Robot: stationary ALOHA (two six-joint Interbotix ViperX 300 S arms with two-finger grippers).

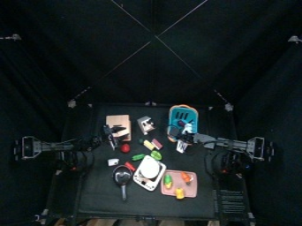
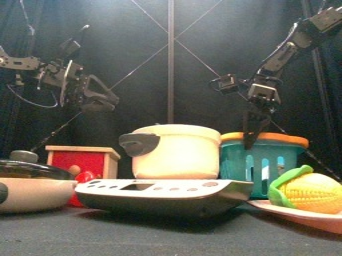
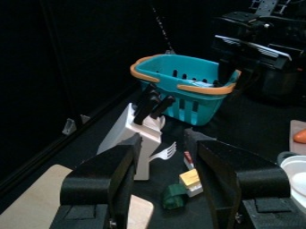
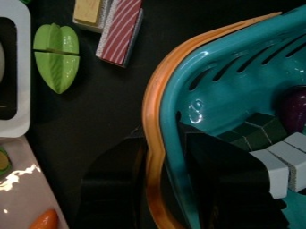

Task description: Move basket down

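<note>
- The teal-blue basket with its orange rim is sitting toward the far side of the black surface, and it serves as the landmark for everything below.
- The right gripper is reaching in from the basket's right and hanging over its near rim; in the right wrist view the jaws are straddling the basket's orange-edged wall, pinching it, one jaw outside and one inside.
- In the front view the right gripper is pointing down just above the basket.
- The left gripper is hovering well to the basket's left, its jaws spread with nothing between them; the basket is standing beyond them, apart.
- A tan box with a red front is standing to the left of the basket, with a small grey-and-white item between the two.
- A pink tray holding toy food is lying nearer the front than the basket.
- A white toy stove is sitting just left of that tray, and a black frying pan left again.
- In the right wrist view a green cut vegetable and a striped red slice are lying on the surface outside the basket's rim, close by but not touching it.
</note>
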